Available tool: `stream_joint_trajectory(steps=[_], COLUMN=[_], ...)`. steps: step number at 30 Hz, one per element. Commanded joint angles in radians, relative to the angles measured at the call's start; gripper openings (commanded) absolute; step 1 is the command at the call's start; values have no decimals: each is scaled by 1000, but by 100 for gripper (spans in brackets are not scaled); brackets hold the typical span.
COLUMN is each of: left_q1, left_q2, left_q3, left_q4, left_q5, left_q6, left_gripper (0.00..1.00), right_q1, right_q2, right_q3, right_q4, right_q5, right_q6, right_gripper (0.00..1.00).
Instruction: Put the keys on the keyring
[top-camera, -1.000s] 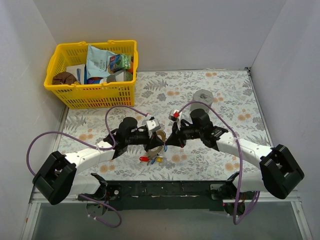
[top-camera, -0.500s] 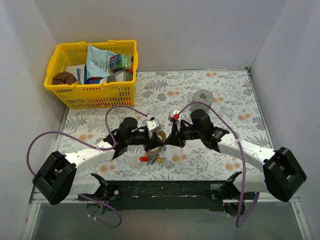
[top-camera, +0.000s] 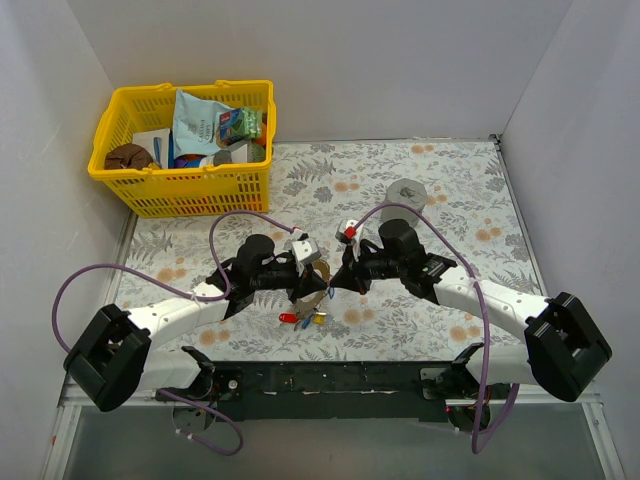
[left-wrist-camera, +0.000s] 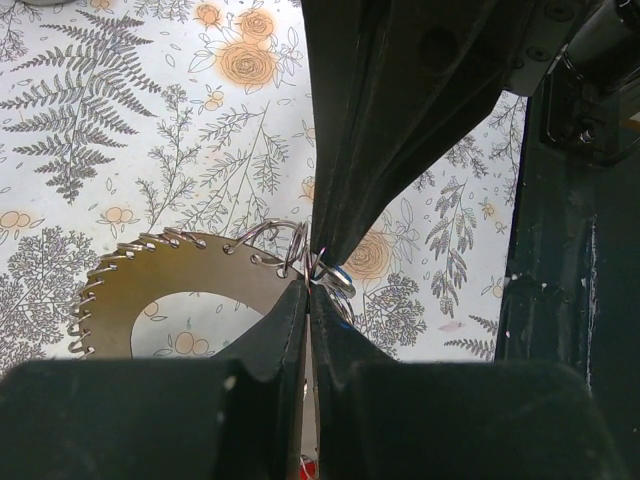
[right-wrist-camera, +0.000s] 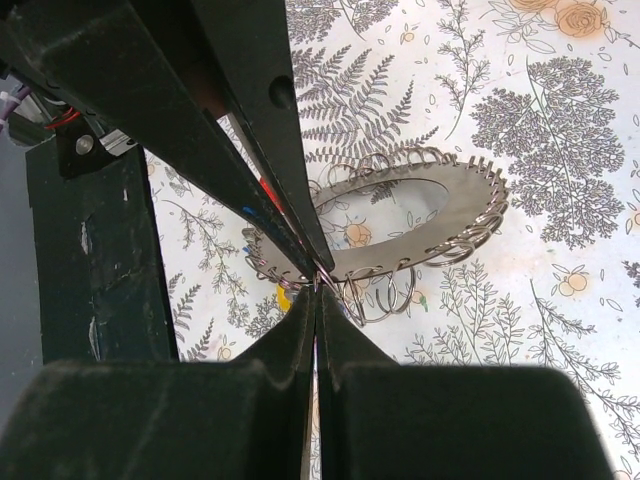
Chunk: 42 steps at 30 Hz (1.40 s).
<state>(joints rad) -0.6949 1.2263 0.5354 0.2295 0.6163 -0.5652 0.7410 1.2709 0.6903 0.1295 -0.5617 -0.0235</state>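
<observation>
There is one big counter (top-camera: 450, 300) with a flower and leaf cloth on it. One yellow basket (top-camera: 190, 192) sits at the far left corner, full of packets. Two robot arms reach in from the near edge. The left arm (top-camera: 170, 315) and the right arm (top-camera: 490, 300) meet in the middle of the counter. One grey cylinder (top-camera: 405, 190) stands on its own behind the right arm.

There is one keyring (right-wrist-camera: 375, 230). It is a flat brown ring with a hole in the middle and many little silver wire loops all round its edge. It is between the tips of the two arms, held up off the counter with its flat face tilted. From the right wrist it looks like a long oval that runs left to right, a bit higher on the right.

The left jaws are pressed tight together on a wire loop at the rim of the keyring. The right jaws are pressed tight together at that same spot. The two tips almost touch.

The keys are just beside the keyring, on the near side. I can see one red key (top-camera: 288, 318) and one blue key (top-camera: 317, 319) with a bit of yellow next to it. They are too tiny to count for sure or to tell which way they point.
</observation>
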Motion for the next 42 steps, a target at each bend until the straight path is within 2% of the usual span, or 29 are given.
stream_joint_trajectory(steps=[1,21,32,37,42], left_q1=[-9,-12,-12,-12,-12], left_q2=[-60,-106,-122,-119,-90], left_q3=[9,-41,-54,-54,-45], left_q4=[2,110,108,111,117], left_q5=[37,66,22,10,26], left_q6=[7,-5,-2,-1,-5], left_gripper=[0,0,0,0,0], right_q1=[-26,-54,-57,-55,-55], right_q2=[-15,-22,-137,-166,-153], right_q3=[20,-2,29,61,72], right_q4=[15,15,-122,-209,-177], right_q5=[65,-32,-21,-101,-164], right_q6=[2,2,-62,-113,-66], right_gripper=[1,1,1,1,1])
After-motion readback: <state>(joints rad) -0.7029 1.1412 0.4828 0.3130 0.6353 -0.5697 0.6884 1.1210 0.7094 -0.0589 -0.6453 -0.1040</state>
